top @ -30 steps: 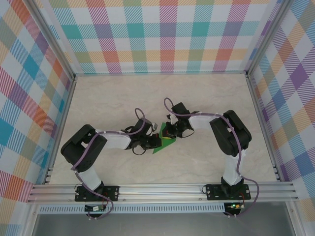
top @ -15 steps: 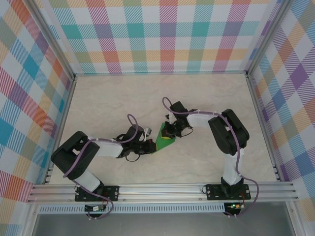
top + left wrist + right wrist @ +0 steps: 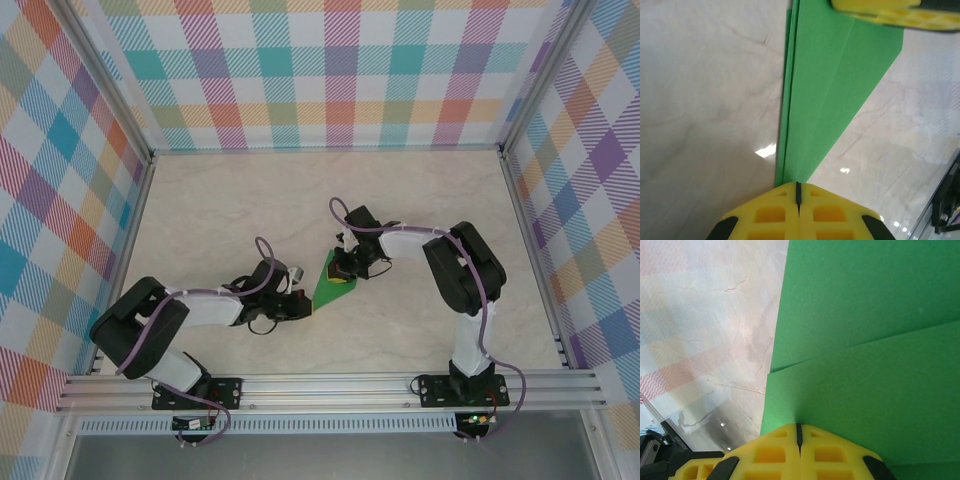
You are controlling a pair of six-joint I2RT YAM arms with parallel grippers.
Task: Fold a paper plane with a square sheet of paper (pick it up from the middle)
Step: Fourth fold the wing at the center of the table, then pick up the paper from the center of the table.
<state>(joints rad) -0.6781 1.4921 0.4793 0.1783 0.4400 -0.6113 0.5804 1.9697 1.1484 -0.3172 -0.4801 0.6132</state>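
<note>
Green paper [image 3: 325, 293] unmoved; left gripper [image 3: 307, 305] has slid to its tip

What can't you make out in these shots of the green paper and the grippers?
Top view: fold layers of the green paper are too small to see, and it lies partly under the right gripper.
Left wrist view: the paper tip is hidden beneath the shut left gripper; pinched or just pressed, unclear.
Right wrist view: the paper outline is cut off by the frame edges.

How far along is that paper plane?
Done: the green paper is folded into a narrow, layered point. In hand: the left hand, shut, sits at its tip; the right hand, shut, rests on its wide end. Left: wings not yet formed.
</note>
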